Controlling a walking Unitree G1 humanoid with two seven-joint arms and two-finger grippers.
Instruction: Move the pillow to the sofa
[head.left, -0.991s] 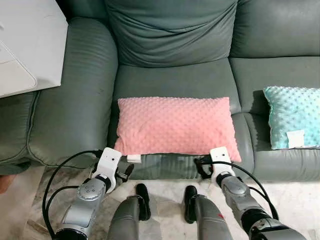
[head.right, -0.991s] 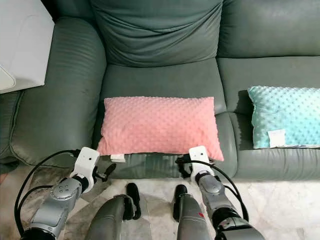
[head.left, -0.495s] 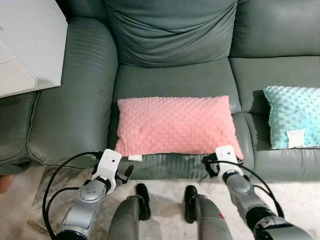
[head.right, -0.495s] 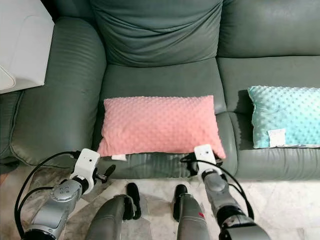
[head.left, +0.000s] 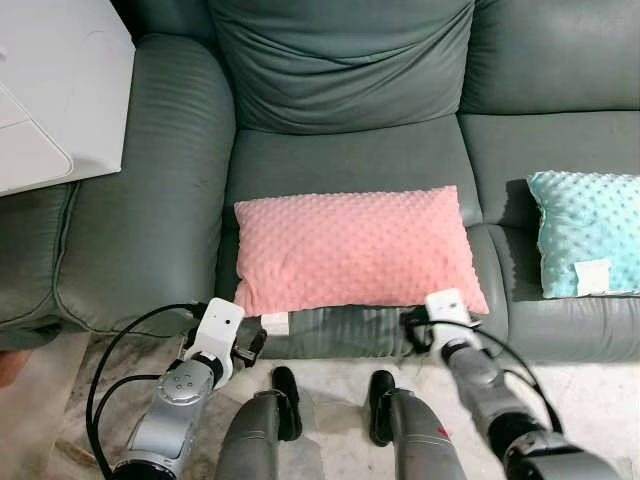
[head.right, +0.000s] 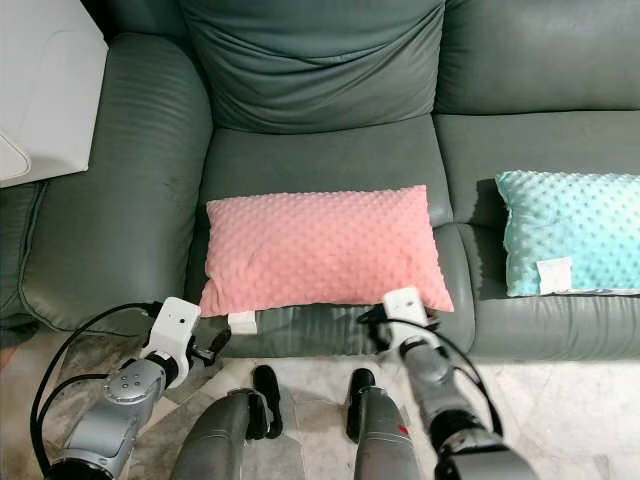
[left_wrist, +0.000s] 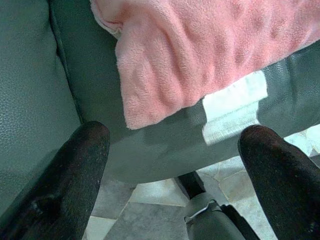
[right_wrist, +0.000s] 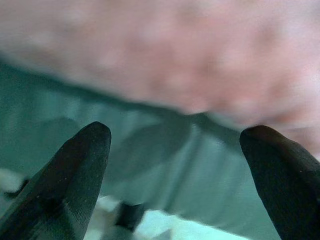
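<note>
Resting on the green sofa (head.left: 350, 160), the pink pillow (head.left: 352, 249) is lying across the left seat cushion.
I am holding both tools, left (left_wrist: 172, 165) and right (right_wrist: 175, 160), spread wide and empty, just below its front corners.

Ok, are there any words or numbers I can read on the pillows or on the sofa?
None can be read.
White tag on the pink pillow, at its front edge: looks blank here, no print can be made out.
White tag on the teal pillow, at: too small to read.
Sofa: no writing seen.
</note>
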